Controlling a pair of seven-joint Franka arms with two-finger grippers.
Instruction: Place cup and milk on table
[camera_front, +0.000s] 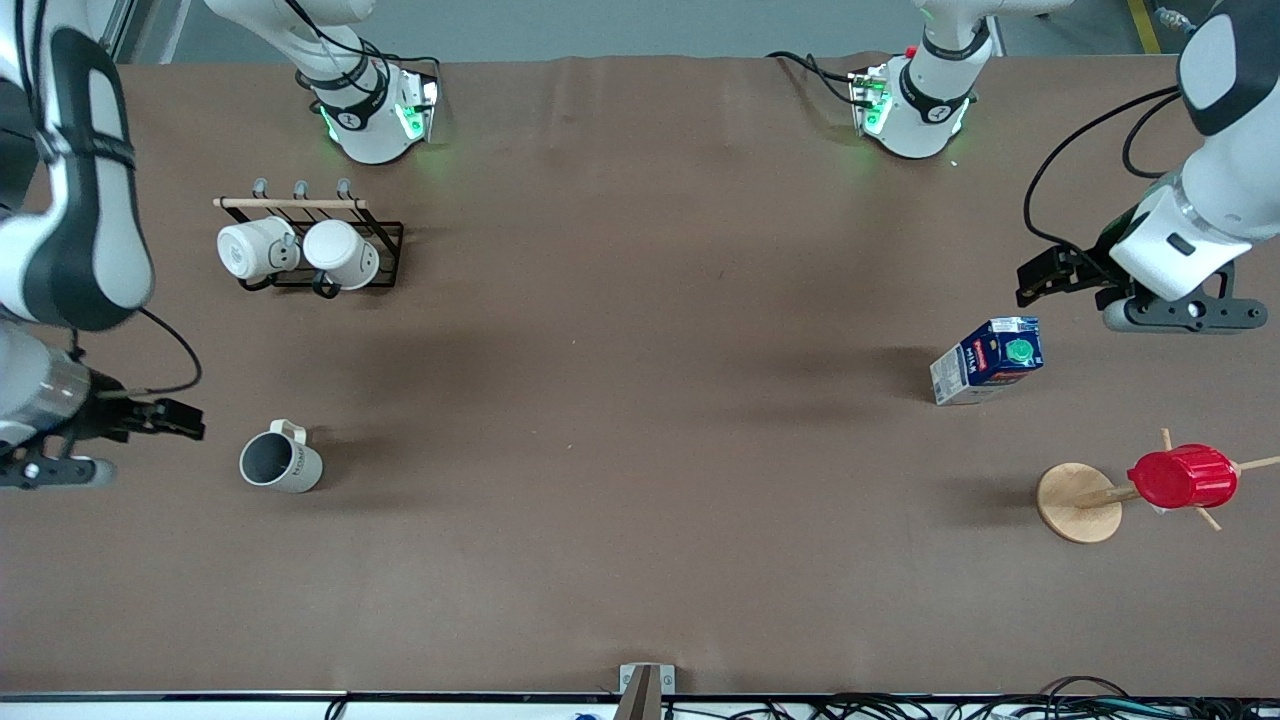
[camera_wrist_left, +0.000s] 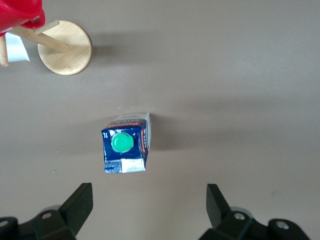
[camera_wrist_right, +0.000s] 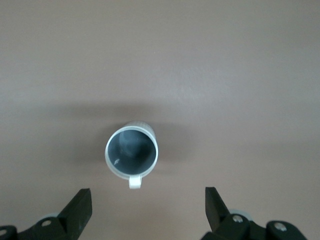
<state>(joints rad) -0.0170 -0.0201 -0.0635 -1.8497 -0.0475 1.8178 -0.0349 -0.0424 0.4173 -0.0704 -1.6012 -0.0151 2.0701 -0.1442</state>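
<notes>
1. I am holding my left gripper (camera_wrist_left: 147, 212) up in the air at the left arm's end of the table (camera_front: 640, 330), with its fingers (camera_wrist_left: 80, 202) spread wide and nothing between them.
2. The milk (camera_front: 987, 360) is standing upright on the brown table, apart from my left gripper; in the left wrist view its green cap (camera_wrist_left: 122, 143) is facing up at me from the blue top.
3. A round wooden stand (camera_front: 1078, 502) is sitting nearer to the front camera than the milk, and a red ribbed cup (camera_front: 1182, 477) is hanging on one of its pegs.
4. I am holding my right gripper (camera_wrist_right: 145, 212) raised at the right arm's end of the table, its fingers (camera_wrist_right: 80, 205) also spread apart and gripping nothing.
5. The cup (camera_front: 281, 463) is standing upright on the table, mouth up, clear of my right fingers; the right wrist view is showing its dark grey inside and its small handle (camera_wrist_right: 135, 182) pointing toward my gripper.
6. A black wire rack (camera_front: 325, 245) is sitting farther from the front camera than the cup, with two white mugs (camera_front: 298, 252) hanging on it side by side beneath a wooden bar.
7. The cup and the milk are resting well apart, each toward its own arm's end of the table.
</notes>
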